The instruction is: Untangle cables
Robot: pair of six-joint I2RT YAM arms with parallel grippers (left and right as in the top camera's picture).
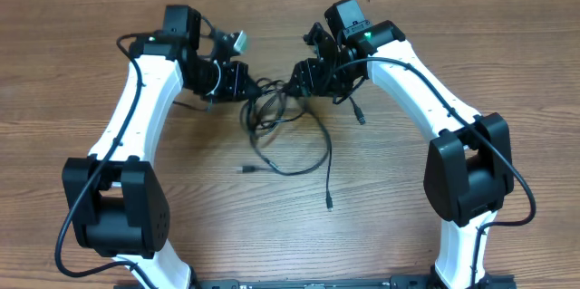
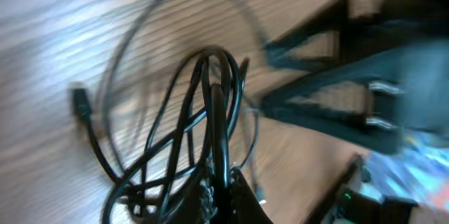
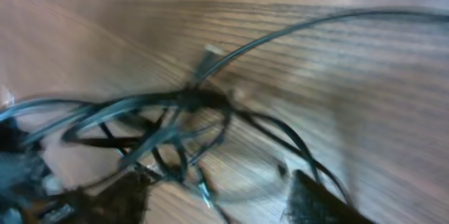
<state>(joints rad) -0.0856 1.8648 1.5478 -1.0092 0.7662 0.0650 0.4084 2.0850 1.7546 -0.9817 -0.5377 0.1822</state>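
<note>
Pinched the cables (image 1: 270, 112) at upper centre of the frame, above the bench (image 1: 299, 244), in the pressed-together left gripper (image 1: 248, 86). Straddled them with the spread right gripper (image 1: 294, 81). Probably needed next: closing on one cable, drawing apart.

The counter (image 1: 507, 44) is a light brown wood-grain top that fills the whole overhead frame, its grain running left to right. A knot of thin black cables (image 1: 272, 110) is held up over it just above the middle of the frame, with slack loops spreading downward over the bare wood. Three ends trail out of the knot: the left plug (image 1: 246, 169) below the knot, the lowest plug (image 1: 329, 204) near the centre, and the right plug (image 1: 361, 119) beside the knot's right edge.
</note>
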